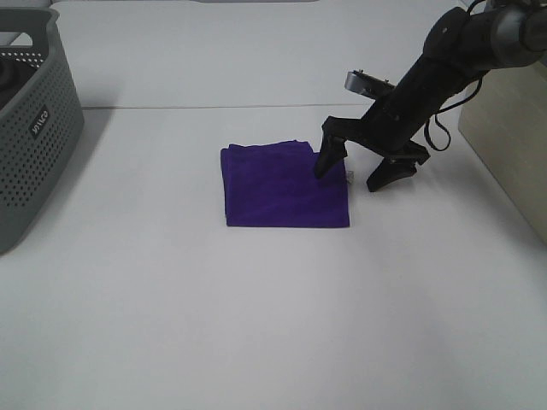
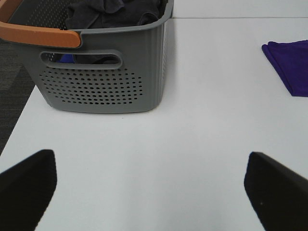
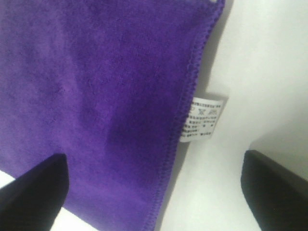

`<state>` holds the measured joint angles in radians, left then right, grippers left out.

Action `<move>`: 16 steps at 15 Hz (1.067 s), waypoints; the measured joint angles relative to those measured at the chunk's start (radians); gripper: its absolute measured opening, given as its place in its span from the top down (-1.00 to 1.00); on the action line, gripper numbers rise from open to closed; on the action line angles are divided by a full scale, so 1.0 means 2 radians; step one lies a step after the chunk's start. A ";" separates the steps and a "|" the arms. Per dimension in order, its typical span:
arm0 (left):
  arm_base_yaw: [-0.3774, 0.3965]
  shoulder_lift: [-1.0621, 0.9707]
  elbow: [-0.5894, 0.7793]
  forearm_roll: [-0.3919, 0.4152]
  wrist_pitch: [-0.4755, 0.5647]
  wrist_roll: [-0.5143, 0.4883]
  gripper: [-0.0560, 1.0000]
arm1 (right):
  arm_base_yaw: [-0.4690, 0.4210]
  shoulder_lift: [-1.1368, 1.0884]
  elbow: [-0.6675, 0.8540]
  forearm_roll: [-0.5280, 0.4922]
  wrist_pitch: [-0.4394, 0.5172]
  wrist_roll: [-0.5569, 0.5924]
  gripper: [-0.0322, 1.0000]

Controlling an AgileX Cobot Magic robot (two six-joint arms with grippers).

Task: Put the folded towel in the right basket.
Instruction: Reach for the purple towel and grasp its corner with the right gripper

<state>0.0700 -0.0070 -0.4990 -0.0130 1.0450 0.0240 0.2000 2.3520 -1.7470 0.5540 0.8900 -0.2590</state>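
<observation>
A folded purple towel (image 1: 282,186) lies flat on the white table, a little right of the middle. My right gripper (image 1: 350,178) is open and low over the towel's right edge: one finger (image 1: 325,162) is on the cloth, the other (image 1: 386,175) is over bare table beside it. The right wrist view shows the towel (image 3: 96,96), its stitched edge and a white care label (image 3: 202,118) between the open fingers of the gripper (image 3: 154,192). My left gripper (image 2: 151,190) is open and empty; it does not show in the exterior high view. The towel's corner (image 2: 288,62) shows far off in the left wrist view.
A grey perforated basket (image 1: 34,128) stands at the table's left edge. The left wrist view shows its wall (image 2: 106,82), its orange handle (image 2: 38,33) and dark cloth (image 2: 115,12) inside. A beige container's side (image 1: 508,145) shows at the right edge.
</observation>
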 joint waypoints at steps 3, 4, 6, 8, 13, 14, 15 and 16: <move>0.000 0.000 0.000 0.000 0.000 0.000 -0.98 | 0.000 0.000 0.000 0.000 -0.003 0.004 -0.89; 0.000 0.000 0.000 0.000 0.000 0.000 -0.98 | 0.000 0.000 0.000 -0.002 -0.009 0.004 -0.87; 0.000 0.000 0.000 0.000 0.000 0.000 -0.98 | 0.000 0.008 -0.006 0.003 -0.013 0.006 -0.83; 0.000 0.000 0.000 0.000 0.000 0.000 -0.98 | 0.004 0.023 -0.012 0.029 -0.012 0.015 -0.76; 0.000 0.000 0.000 0.000 0.000 0.000 -0.98 | 0.098 0.046 -0.017 0.072 -0.064 0.019 -0.11; 0.000 0.000 0.000 0.000 0.000 0.000 -0.98 | 0.113 0.048 -0.017 0.072 -0.075 0.019 0.21; 0.000 0.000 0.000 0.000 0.000 0.000 -0.98 | 0.123 0.051 -0.017 0.071 -0.082 0.019 0.54; 0.000 0.000 0.000 0.000 0.000 0.000 -0.98 | 0.128 0.052 -0.017 0.068 -0.083 0.021 0.81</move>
<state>0.0700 -0.0070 -0.4990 -0.0130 1.0450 0.0240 0.4570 2.4560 -1.7820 0.6910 0.7230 -0.2170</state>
